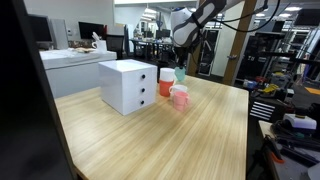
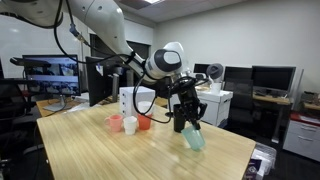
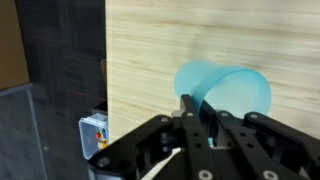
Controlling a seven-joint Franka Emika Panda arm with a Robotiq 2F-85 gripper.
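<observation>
Gripping a pale blue cup (image 2: 194, 138) by its upper edge, the gripper (image 2: 188, 124) is pointing downward from the arm (image 2: 110, 30) in an exterior view. In the wrist view the fingers (image 3: 190, 112) are standing narrow and are pinching the cup wall between them. The pale blue cup is hanging tilted below the fingertips. Whether its base is touching the table (image 2: 120, 155) cannot be told from these pictures.

In the wrist view the cup (image 3: 225, 90) is showing over the light wooden tabletop (image 3: 170, 40), close to the table's edge, with a dark area lying beyond that edge. In both exterior views the cup (image 1: 181, 74) is sitting directly under the gripper (image 1: 181, 66), over the part of the table (image 1: 150, 140) nearest one edge.

Four other cups are standing upright and close together on the table: a pink cup (image 2: 115, 123), a white cup (image 2: 130, 125) and an orange cup (image 2: 144, 122) with a second white cup stacked in it. They are standing well apart from the held cup in that exterior view. A white drawer unit (image 1: 128, 85) is standing just beside this group, with the orange cup (image 1: 165, 84) nearest to it and the pink cup (image 1: 180, 97) further out. Office desks and monitors (image 2: 45, 72) are filling the background.
</observation>
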